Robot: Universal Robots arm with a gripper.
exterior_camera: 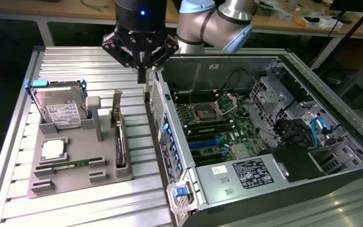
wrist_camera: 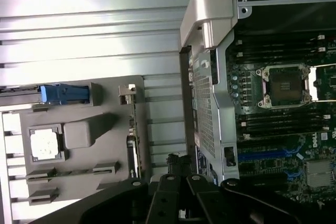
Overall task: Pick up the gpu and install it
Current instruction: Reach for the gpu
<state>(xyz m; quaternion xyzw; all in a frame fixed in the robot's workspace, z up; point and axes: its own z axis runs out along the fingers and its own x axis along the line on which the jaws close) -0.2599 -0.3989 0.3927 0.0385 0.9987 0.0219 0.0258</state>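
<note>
Slatted metal table (exterior_camera: 74, 61), gripper (exterior_camera: 142, 78) pinched shut and empty above the gap between PC case (exterior_camera: 168, 111) and grey tray (exterior_camera: 43, 185), gpu (exterior_camera: 119, 144) on edge in the tray slot nearby, probably light, stiff, fragile, so grip the top edge near the bracket.

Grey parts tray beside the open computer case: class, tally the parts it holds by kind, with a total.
Silver hard drive with white label: 1
Silver square processor chip: 1
Slim green memory stick: 1
Dark flat gpu card with silver bracket: 1
Total: 4
</note>
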